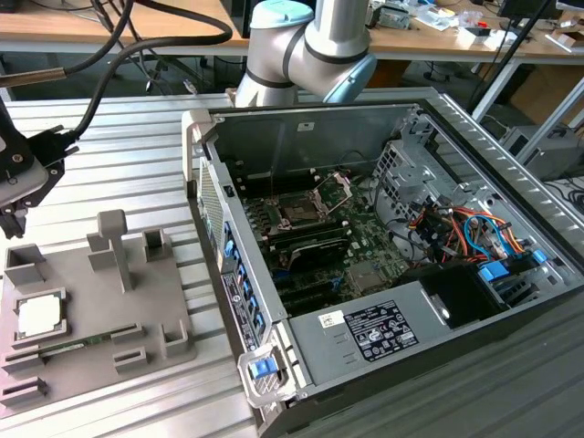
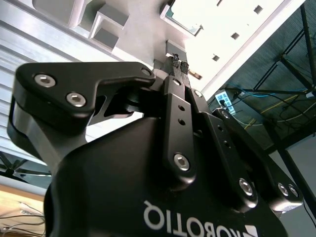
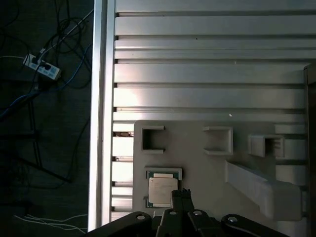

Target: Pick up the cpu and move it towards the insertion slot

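The cpu (image 1: 38, 316), a small square chip with a silvery-white top, lies in a recess of the grey plastic tray (image 1: 137, 301) at the exterior view's left. In the first wrist view the cpu (image 3: 161, 189) sits just beside my fingertips. My gripper (image 1: 10, 223) hangs above the tray's far left corner, apart from the chip. Its black fingers (image 2: 174, 94) stand shut together with nothing between them in the second wrist view. The insertion slot (image 1: 302, 209), a square socket with a raised metal frame, sits on the green board inside the open computer case.
The open computer case (image 1: 474, 182) fills the middle and right, with coloured cables (image 1: 474, 233) and a power supply (image 1: 365, 333) inside. Upright grey posts (image 1: 114, 242) rise from the tray, and a thin green memory stick (image 1: 78, 345) lies on it. Ribbed aluminium table (image 3: 207, 64) surrounds the tray.
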Robot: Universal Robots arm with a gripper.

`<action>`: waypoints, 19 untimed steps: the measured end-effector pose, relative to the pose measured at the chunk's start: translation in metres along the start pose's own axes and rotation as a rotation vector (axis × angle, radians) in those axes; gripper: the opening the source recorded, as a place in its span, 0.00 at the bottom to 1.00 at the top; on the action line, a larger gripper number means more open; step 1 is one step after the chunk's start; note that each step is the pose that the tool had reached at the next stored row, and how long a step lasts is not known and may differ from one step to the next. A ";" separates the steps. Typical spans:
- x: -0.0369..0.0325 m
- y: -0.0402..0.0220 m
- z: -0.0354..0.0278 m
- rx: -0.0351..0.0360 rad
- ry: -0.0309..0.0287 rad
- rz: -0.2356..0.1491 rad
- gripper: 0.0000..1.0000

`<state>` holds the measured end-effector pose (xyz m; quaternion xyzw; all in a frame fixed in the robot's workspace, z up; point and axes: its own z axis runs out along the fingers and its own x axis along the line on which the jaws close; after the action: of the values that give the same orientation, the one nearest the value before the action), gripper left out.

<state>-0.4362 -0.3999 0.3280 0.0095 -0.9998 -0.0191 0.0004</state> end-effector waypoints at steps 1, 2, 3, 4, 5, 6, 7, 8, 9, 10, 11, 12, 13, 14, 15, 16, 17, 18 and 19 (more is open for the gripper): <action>0.0002 -0.0001 0.0003 0.0000 0.0000 0.000 0.11; 0.0003 -0.0001 0.0005 0.0000 0.0000 0.000 0.11; 0.0004 -0.0001 0.0006 0.0000 0.0000 0.000 0.11; 0.0005 -0.0002 0.0008 0.0001 0.0002 0.000 0.11; 0.0007 -0.0002 0.0010 0.0001 0.0002 0.000 0.11; 0.0008 -0.0002 0.0013 0.0002 0.0002 0.000 0.11; 0.0008 -0.0003 0.0015 0.0001 0.0001 0.000 0.11; 0.0009 -0.0003 0.0019 0.0000 0.0000 0.000 0.11; 0.0011 -0.0004 0.0022 0.0001 0.0001 0.000 0.11; 0.0012 -0.0005 0.0028 0.0000 0.0001 0.000 0.11; 0.0014 -0.0005 0.0033 0.0000 0.0001 0.000 0.11; 0.0015 -0.0006 0.0036 0.0000 0.0001 0.000 0.11; 0.0016 -0.0007 0.0039 0.0000 0.0001 0.000 0.11; 0.0018 -0.0008 0.0042 0.0000 0.0000 0.000 0.11; 0.0019 -0.0008 0.0044 0.0000 0.0001 0.000 0.11; 0.0020 -0.0009 0.0047 0.0001 0.0001 0.000 0.11; 0.0021 -0.0010 0.0050 0.0000 0.0001 0.000 0.11; 0.0023 -0.0010 0.0054 0.0000 0.0000 0.000 0.11; 0.0024 -0.0011 0.0056 0.0001 0.0001 0.000 0.11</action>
<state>-0.4385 -0.4009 0.3224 0.0095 -0.9998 -0.0191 0.0005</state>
